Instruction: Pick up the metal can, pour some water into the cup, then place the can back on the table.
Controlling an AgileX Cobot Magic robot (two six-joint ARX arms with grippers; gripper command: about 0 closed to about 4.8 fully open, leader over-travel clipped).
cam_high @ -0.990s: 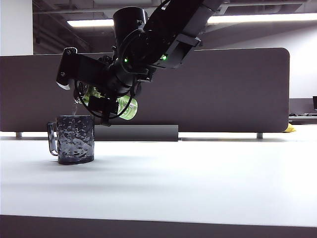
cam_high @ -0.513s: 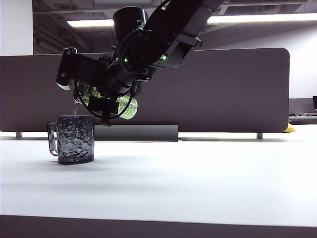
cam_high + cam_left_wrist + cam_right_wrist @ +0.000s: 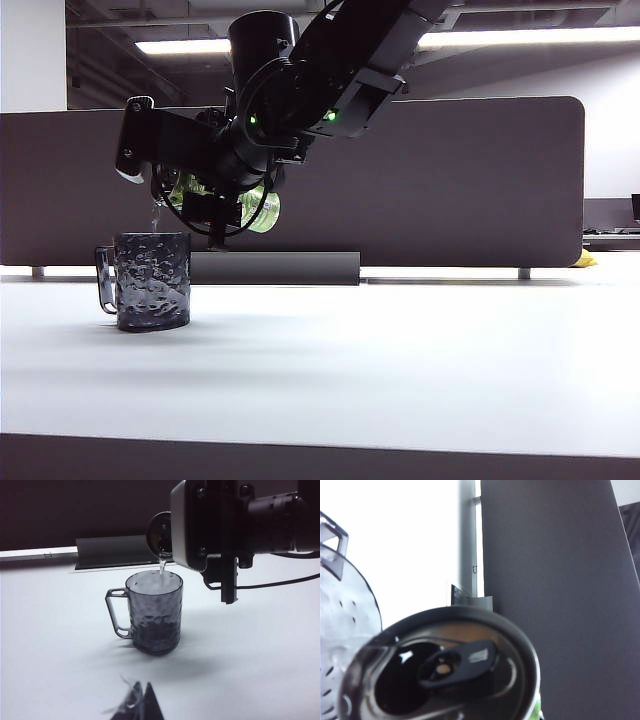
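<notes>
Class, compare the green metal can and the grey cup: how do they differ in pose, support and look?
The metal can lies tipped on its side above the table, held by the right gripper; the cup stands upright on the table. The can is green and opaque; the cup is dark, translucent and dimpled, with a handle. The can pours water; the cup receives it. Both are cylindrical drink containers.

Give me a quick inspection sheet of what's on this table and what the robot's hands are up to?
Surface: white table, bare apart from the cup.
Job's things: green metal can tipped over the cup; thin water stream falling in.
Clutter: nothing seen.
Hands: right hand grips the can above the cup; left hand low, off to the side, fingertips together.
Cables: black cable looping off the right arm.
Surroundings: dark partition behind; ceiling light.
</notes>
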